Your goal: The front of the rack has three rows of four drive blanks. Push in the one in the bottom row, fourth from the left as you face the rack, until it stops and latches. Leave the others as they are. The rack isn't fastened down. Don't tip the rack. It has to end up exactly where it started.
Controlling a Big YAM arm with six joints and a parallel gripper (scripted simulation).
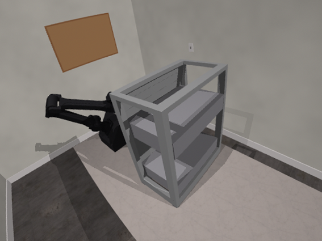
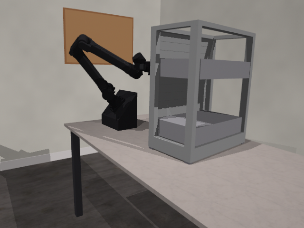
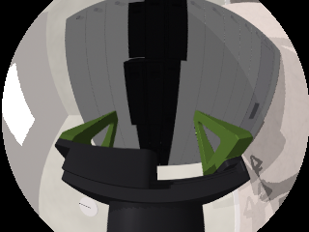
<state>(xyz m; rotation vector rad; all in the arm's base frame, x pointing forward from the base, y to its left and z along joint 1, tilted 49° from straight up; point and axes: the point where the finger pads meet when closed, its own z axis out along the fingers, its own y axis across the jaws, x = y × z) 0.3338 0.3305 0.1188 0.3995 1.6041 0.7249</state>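
Note:
The grey open-frame rack (image 2: 198,90) (image 1: 174,129) stands on the table, and the top and exterior views show it from the back and side. Its front faces the arm. My gripper (image 2: 147,66) is up against the upper part of that front, mostly hidden behind the rack's post. In the wrist view the green fingers stand wide open with nothing between them. Close ahead of them is the grey front panel (image 3: 212,72), with a column of black blanks (image 3: 157,84) standing out from it. I cannot tell which blank is the bottom-row fourth one.
The arm's black base (image 2: 120,112) sits on the table just left of the rack. Two grey trays rest inside the rack, one high (image 2: 204,68) and one low (image 2: 196,127). The table's edge (image 2: 103,152) runs in front.

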